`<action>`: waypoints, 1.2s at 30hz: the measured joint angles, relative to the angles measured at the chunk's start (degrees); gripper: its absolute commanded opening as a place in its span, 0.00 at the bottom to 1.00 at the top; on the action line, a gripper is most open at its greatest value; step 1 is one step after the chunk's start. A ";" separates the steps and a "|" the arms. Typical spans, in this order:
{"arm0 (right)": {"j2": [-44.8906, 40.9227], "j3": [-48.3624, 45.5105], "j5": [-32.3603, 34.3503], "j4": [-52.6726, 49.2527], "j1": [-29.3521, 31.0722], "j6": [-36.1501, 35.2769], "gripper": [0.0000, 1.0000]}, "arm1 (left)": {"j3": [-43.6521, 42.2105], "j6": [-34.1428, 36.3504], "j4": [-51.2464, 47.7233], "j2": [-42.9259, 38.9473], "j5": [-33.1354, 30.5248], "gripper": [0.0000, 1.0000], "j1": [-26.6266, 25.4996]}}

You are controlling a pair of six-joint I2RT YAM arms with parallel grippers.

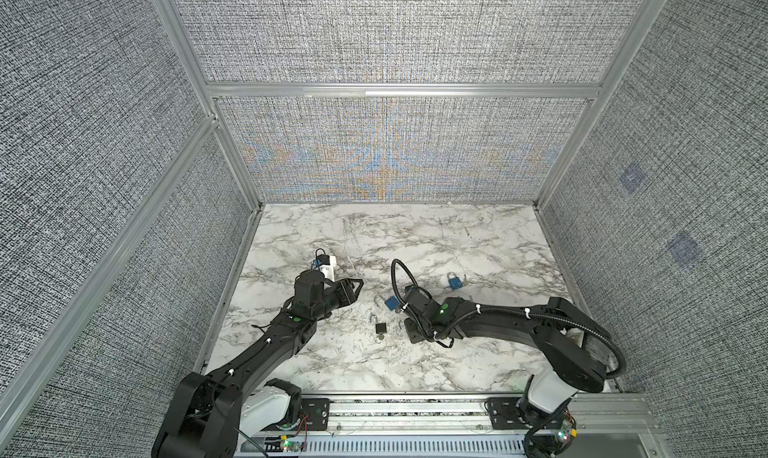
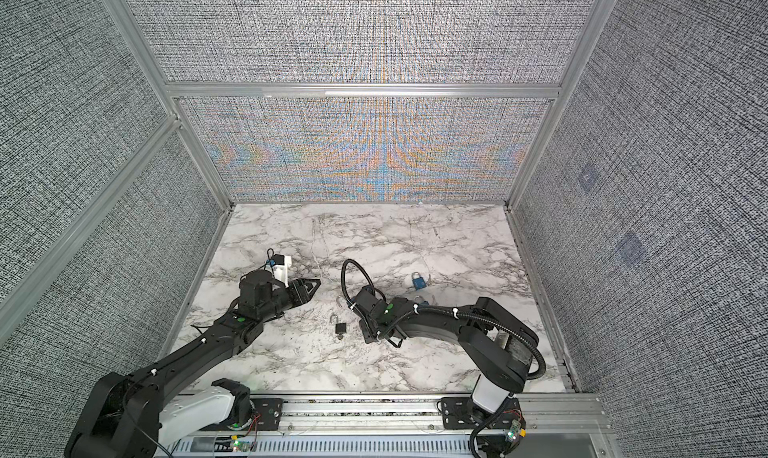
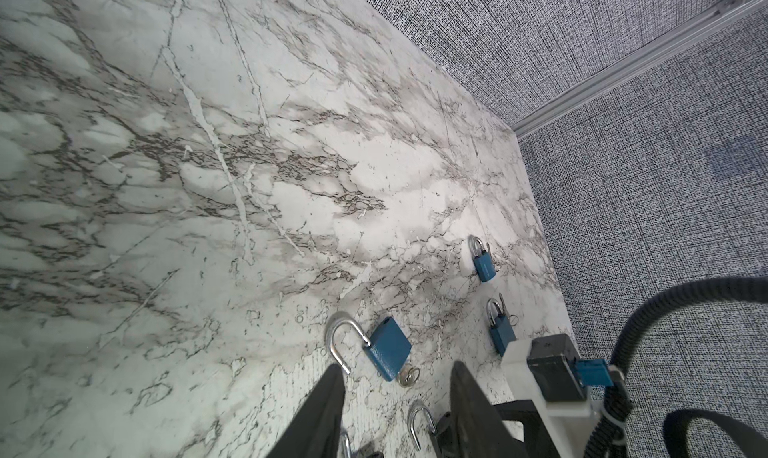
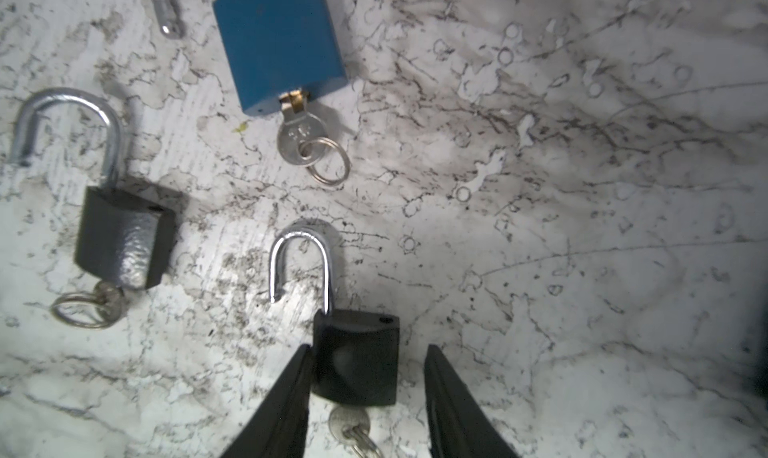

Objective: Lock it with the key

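Now, right claw point(image 4: 368, 348): we see it spread astride the black padlock point(image 4: 357, 364), one finger just beside its flank, the other apart.
Padlock axis: flat on the desk point(image 4: 582, 186), open shackle point(image 4: 301, 248) pointing away, key point(image 4: 348, 424) toward our wrist.
Left claw point(image 3: 397, 366): spread, empty, farther off.
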 measured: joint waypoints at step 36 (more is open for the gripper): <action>-4.31 0.79 -2.34 0.20 -1.97 0.85 0.18 | 5.66 0.92 -1.40 7.02 4.50 0.45 0.39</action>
